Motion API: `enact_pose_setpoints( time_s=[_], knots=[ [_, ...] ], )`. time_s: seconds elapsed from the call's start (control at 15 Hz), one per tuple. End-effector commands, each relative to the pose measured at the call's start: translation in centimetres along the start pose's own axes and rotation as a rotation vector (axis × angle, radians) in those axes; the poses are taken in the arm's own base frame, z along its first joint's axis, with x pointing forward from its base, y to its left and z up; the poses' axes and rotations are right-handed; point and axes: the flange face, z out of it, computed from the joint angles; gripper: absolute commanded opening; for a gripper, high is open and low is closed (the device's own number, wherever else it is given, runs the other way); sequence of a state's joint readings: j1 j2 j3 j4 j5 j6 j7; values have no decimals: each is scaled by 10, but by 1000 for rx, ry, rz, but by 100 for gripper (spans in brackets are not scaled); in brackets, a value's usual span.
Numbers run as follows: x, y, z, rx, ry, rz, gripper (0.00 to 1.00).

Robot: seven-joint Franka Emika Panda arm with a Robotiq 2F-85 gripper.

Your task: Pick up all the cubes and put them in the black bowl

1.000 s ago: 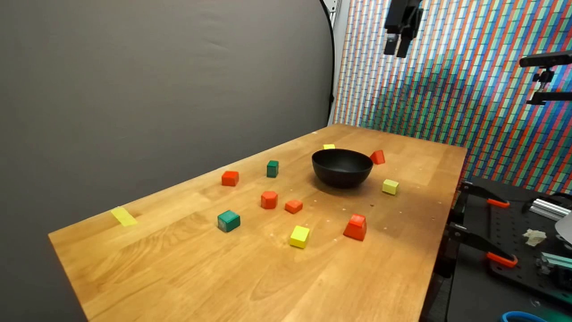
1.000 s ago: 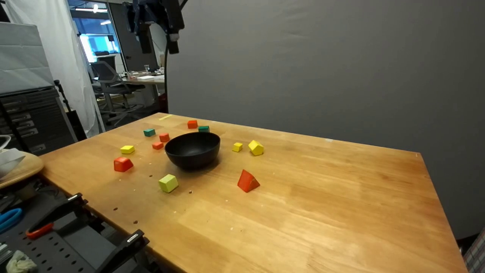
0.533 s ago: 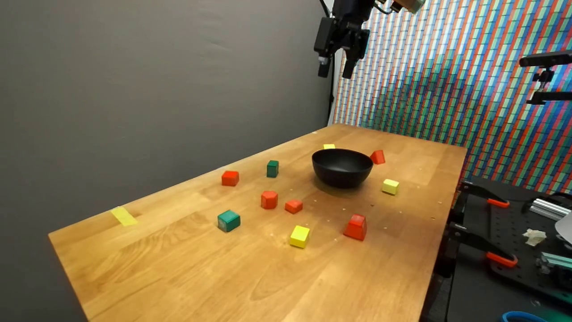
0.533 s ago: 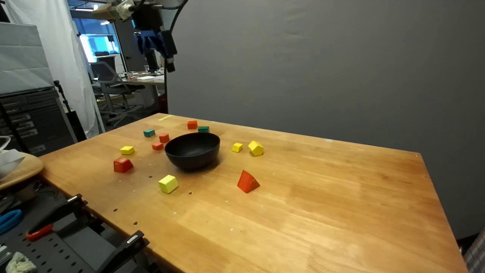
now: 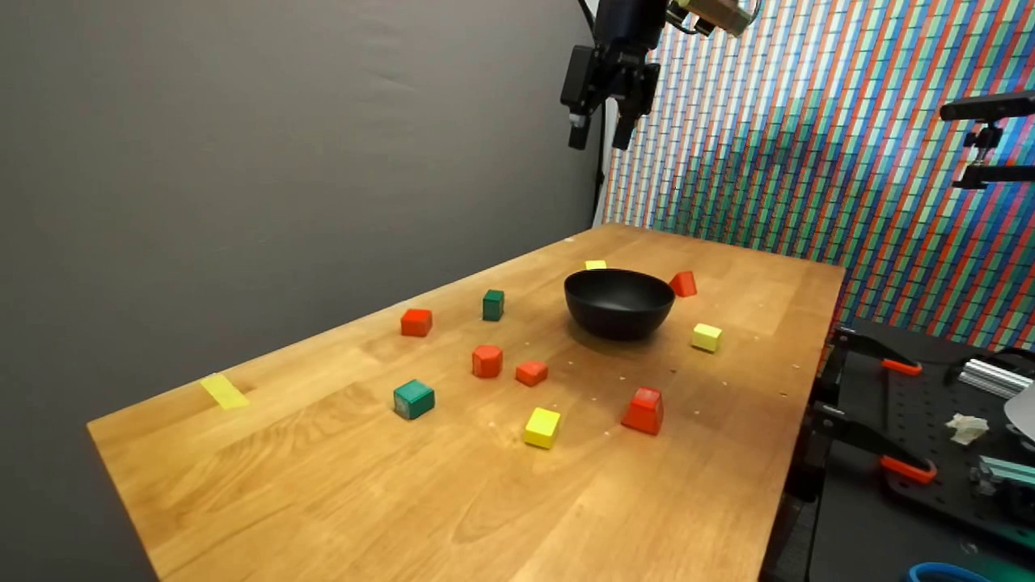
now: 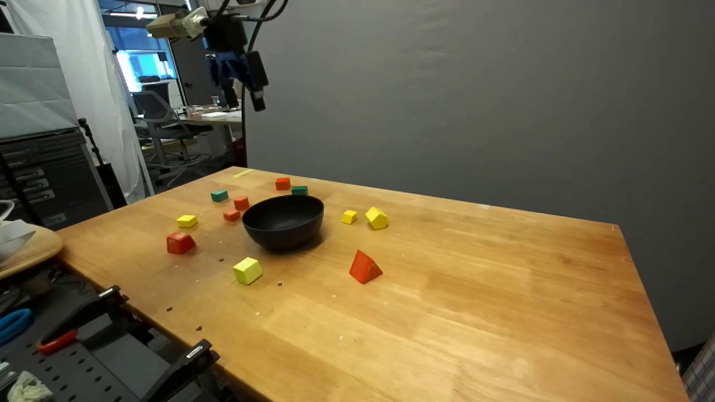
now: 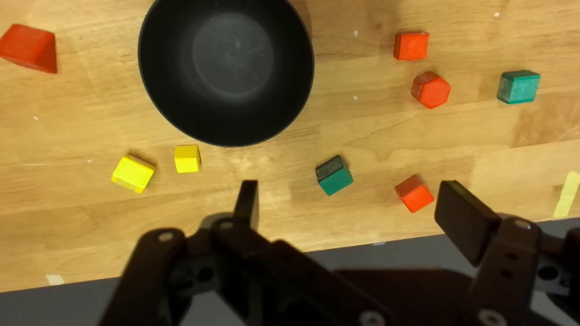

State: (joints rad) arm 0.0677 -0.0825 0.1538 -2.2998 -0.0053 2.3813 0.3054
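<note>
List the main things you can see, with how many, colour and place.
wooden table: 1, light brown, centre
round black bowl: 1, black, on the table
small red blocks: 5, reddish, on the table
small yellow blocks: 4, yellow, on the table
small green blocks: 2, dark green, on the table
flat yellow tape-like strip: 1, yellow, near the table's edge
plain grey backdrop: 1, grey, behind the table
black clamps with orange ends: 2, black and orange, beside the table
white hanging curtain: 1, white, background
black two-fingered hand: 1, black, open above the table
</note>
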Motion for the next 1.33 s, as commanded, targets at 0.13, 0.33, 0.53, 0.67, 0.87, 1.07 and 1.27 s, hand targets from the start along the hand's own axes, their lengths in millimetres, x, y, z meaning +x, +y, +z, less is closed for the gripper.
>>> enact_pose_setpoints(
  time_s=[0.13,0.33,0.53,0.67,0.87,1.07,1.27],
  knots=[
    [39,-32,64,-36,83,-81,100],
    [61,-56,107,-5,77,-91,100],
    [82,-79,147,12,51,-110,100],
    [93,-83,170,12,26,-104,100],
    [107,-80,197,-2,10,-77,100],
    [115,-69,221,-22,-5,-53,100],
    [109,-62,250,-19,-41,-23,100]
  ],
)
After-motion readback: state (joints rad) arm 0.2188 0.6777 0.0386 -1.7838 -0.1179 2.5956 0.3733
